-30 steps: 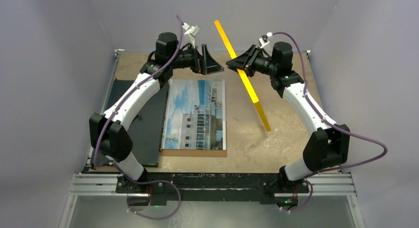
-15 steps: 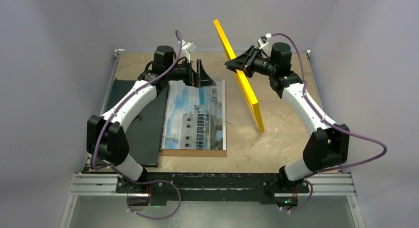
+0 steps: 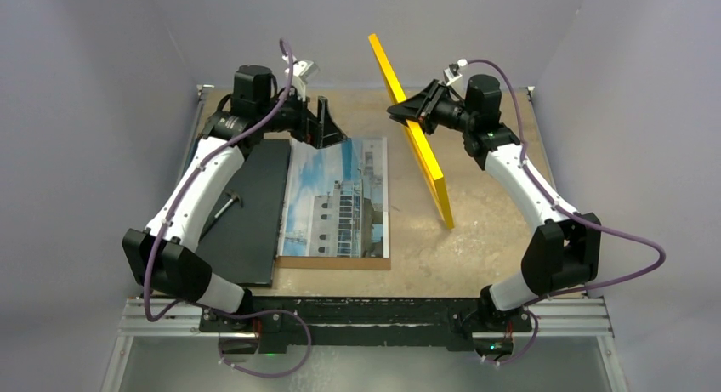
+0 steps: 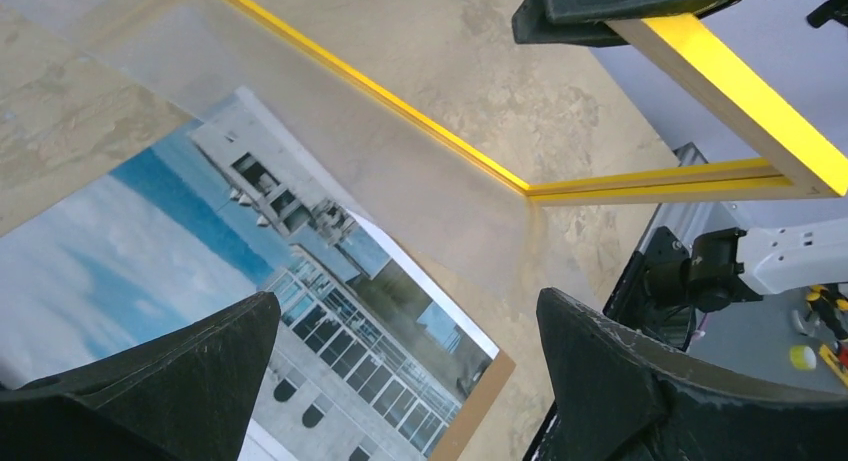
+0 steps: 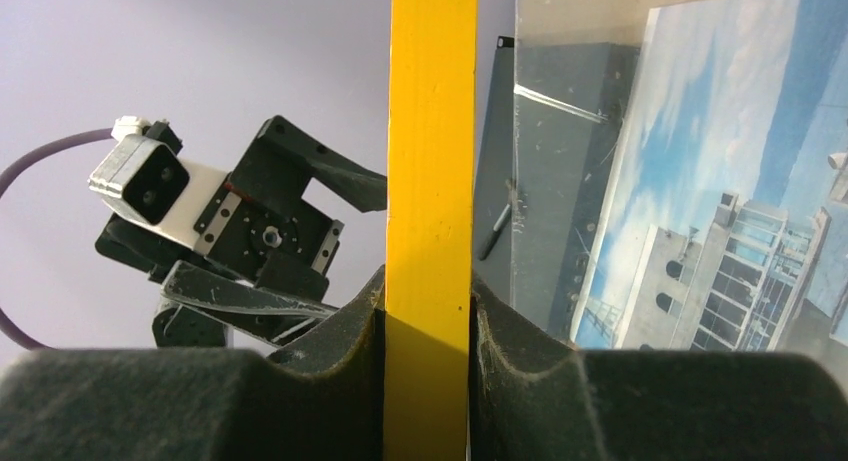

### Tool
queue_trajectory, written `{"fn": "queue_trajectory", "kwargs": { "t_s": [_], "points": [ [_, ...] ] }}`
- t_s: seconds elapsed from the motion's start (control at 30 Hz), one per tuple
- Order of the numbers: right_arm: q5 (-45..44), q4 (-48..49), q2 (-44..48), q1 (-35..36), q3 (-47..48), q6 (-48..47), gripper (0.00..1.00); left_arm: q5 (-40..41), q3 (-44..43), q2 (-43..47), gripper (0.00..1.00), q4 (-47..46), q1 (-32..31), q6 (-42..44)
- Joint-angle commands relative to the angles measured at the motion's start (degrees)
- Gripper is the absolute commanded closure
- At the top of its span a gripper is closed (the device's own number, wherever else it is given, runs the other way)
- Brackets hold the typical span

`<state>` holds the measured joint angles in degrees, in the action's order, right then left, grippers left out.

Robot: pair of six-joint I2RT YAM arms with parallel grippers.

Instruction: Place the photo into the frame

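Right wrist view: the right gripper (image 5: 428, 326) is clamped on one yellow rail of the frame (image 5: 430, 131), whose ends are cut off. From above, the frame stands steeply tilted over the counter (image 3: 493, 230), just right of the photo (image 3: 340, 201), which lies flat on a brown backing board (image 3: 336, 262). The left gripper (image 3: 327, 127), spread wide and empty, has drawn back leftward, hiding part of the photo's far edge.
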<state>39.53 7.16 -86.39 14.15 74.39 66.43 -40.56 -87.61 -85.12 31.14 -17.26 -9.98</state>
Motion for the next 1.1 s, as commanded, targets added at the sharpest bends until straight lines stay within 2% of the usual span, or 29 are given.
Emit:
{"fn": "queue_trajectory", "kwargs": {
  "t_s": [0.0, 0.17, 0.4, 0.57, 1.07],
  "points": [
    [-0.3, 7.3, 2.4, 0.2, 0.4, -0.2, 0.77, 7.6, 1.1, 1.4, 0.0, 4.5, -0.1, 0.9],
    [-0.3, 8.3, 3.0, 0.2, -1.5, 0.4, 0.77, 11.3, 4.0, 1.4, 0.0, -2.7, 0.0, -8.3],
    [-0.7, 9.3, 3.5, 0.3, -1.9, 1.2, 0.78, 12.3, 5.1, -3.3, 0.0, -3.2, 0.0, -18.6],
    [-1.1, 9.7, 3.7, 0.4, -2.2, 1.8, 0.8, 11.8, 6.0, -4.4, 0.0, -9.1, -0.1, -24.0],
    [-2.6, 11.0, 2.8, 2.1, -2.5, 2.7, 0.82, 12.8, 4.6, -10.6, 0.0, -13.9, -1.7, -26.5]
  ]
}}
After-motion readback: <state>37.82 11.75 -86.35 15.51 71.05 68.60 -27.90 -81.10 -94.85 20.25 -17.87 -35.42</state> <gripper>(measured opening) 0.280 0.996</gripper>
